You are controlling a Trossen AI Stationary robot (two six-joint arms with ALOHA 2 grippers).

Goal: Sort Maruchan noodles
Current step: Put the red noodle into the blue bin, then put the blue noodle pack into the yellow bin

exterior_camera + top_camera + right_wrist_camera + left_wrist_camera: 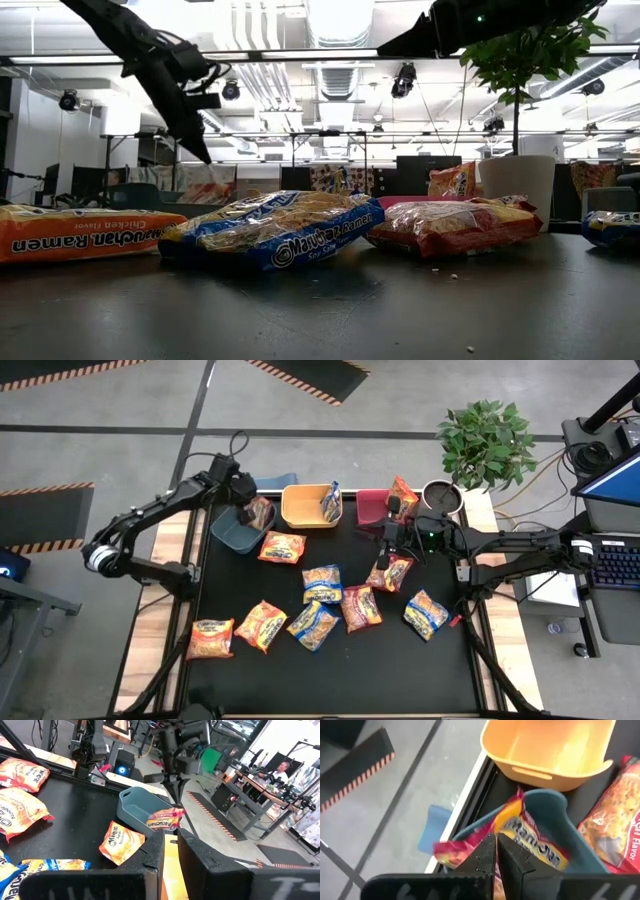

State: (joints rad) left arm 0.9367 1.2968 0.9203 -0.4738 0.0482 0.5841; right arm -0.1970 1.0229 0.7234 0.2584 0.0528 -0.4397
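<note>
**Drop-off at the blue bin, more packets waiting**

Step in hand, by judgement: delivery of one packet of Maruchan noodles [322, 583] into the blue bin [232, 538], at ten o'clock on the counter [440, 660].

Left pincer [247, 510]: closed, fingers pressed together, poised directly over the blue bin. Red-trimmed packet [165, 818] just beneath the tips, propped on the bin's rim, half inside and tilted. No clear sign of a grip on it; contact between tips and wrapper impossible to settle.

Left arm: stretched in from nine o'clock, elbow out past the counter's edge, wrist bent steeply down.

Right pincer [390, 555]: at two o'clock from the counter's middle, empty, the yellow bin beyond it seen as an orange strip between the fingers in the right wrist view. Right arm reaches in level from three o'clock.

Yellow bin [300, 515] at twelve o'clock with one packet standing in it; red bin [370, 510] at one o'clock. Remaining packets scattered flat from eight o'clock round to four o'clock.

Next move, likely: a straight lift of the left pincer clear of the rim, without snagging the crinkly wrapper, then a reach toward the loose packets. Possibly a nudge first to seat the propped packet fully inside.
</note>
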